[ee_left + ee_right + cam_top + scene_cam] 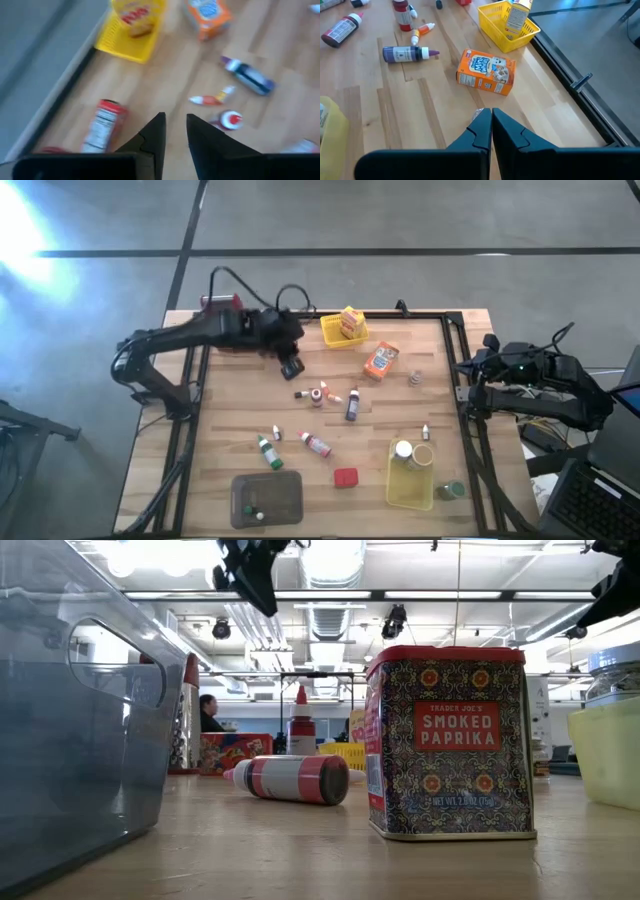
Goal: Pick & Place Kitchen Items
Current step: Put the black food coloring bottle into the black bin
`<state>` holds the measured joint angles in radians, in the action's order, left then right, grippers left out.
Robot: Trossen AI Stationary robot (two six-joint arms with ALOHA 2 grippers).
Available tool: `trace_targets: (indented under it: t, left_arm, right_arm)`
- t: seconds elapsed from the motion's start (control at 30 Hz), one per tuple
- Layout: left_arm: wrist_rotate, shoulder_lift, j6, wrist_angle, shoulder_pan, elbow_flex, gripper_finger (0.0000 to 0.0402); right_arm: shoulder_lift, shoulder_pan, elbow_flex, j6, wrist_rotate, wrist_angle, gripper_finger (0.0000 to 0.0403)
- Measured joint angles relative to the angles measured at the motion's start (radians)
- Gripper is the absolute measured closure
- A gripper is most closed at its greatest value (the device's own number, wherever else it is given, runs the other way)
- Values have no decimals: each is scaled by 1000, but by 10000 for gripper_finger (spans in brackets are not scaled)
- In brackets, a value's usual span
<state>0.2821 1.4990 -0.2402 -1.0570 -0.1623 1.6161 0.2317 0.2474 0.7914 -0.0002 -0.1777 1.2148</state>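
- tabletop: items scattered mid-board. Grey bin at 7 o'clock, one yellow basket at 12, another at 5.
- left hand: hangs over the board's 11 o'clock area, well clear of the surface. Left wrist view shows the fingers with a narrow gap, nothing between them.
- right hand: parked at the 3 o'clock edge, fingers pressed together, empty. Much farther from the small bottles than the left.
- orange snack box: lying flat at 1 o'clock, just beside the 12 o'clock basket.
- red-capped jar: lying on its side near the board's edge, long axis roughly along the left fingers' pointing direction.
- round red-and-white item: just past the left fingertips, next to the small orange-tipped bottle. My read: likeliest next pick; left arm is nearer and needs to drop straight down and open wider.
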Motion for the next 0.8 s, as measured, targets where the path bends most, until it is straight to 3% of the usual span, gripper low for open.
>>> trace_targets:
  t: [0.07,0.37,0.53,0.63,0.8]
  left_arm:
    - [81,0,-17,1,64,0,324]
    - [269,-8,-72,-49,283,0,319]
    - [251,-5,-73,-43,321,0,307]
    - [186,0,-37,-2,321,0,297]
    - [132,0,68,74,305,-29,246]
  right_arm:
    - [0,0,0,0,0,0,394]
    - [1,0,0,0,0,0,394]
    - [1,0,0,0,1,0,394]
    - [1,0,0,0,1,0,394]
    - [1,0,0,-1,3,0,394]
